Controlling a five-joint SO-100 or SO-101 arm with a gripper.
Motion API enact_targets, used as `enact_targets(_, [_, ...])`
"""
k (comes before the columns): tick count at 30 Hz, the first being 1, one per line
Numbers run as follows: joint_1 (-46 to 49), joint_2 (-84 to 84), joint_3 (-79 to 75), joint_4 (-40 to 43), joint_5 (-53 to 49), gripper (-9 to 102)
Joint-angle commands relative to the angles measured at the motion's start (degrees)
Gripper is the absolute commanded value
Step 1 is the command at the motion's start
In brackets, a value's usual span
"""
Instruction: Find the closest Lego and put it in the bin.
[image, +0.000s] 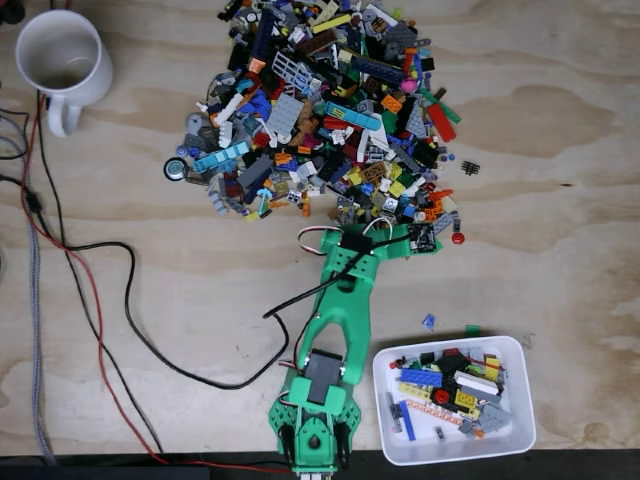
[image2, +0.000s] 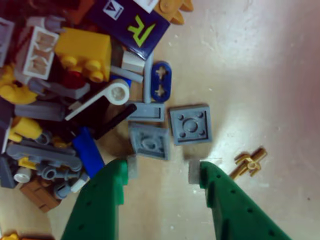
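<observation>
Pincer (image2: 162, 172) part open, gripping nothing, lower centre of wrist view; grey square plates (image2: 190, 125) just above fingertips. Bin (image: 520, 425) lower right of fixed view, part-filled.

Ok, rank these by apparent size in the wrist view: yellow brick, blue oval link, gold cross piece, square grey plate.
1. yellow brick
2. square grey plate, close to the brick in size, so this order is unsure
3. blue oval link
4. gold cross piece
</observation>
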Motion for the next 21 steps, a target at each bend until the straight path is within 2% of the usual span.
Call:
enact_targets(1, [0.7,0.09,-0.44,-1.41,-0.35,15])
enact_targets(21, [3.08,-2.99,-1.32,-3.52,-4.22,15])
